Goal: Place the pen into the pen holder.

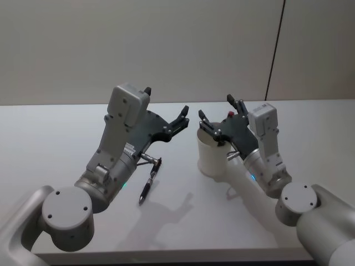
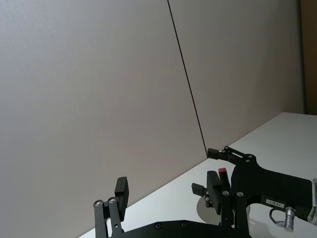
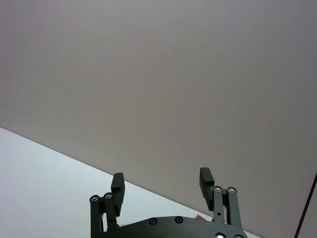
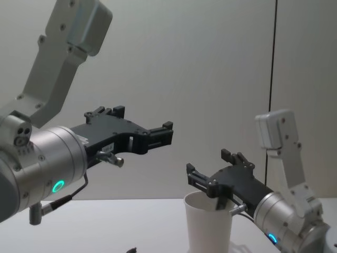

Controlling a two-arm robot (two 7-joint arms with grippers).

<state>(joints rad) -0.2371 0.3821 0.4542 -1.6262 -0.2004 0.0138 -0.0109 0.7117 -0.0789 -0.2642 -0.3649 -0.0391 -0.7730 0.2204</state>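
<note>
Head view: a smooth white counter (image 1: 50,127) meets a plain pale wall (image 1: 138,44) crossed by one dark upright seam. The slim dark pen (image 1: 150,182) lies flat near the upright, tapered white paper cup (image 1: 213,158). Above the pen the left claw (image 1: 165,103) hangs wide; the right claw (image 1: 217,111) gapes just over the cup's rim.

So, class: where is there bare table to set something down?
Bare: table left of the left arm, right of the right arm, and the front strip between them. Crowded: the middle, where pen, pen holder, left end effector and right end effector cluster.
</note>
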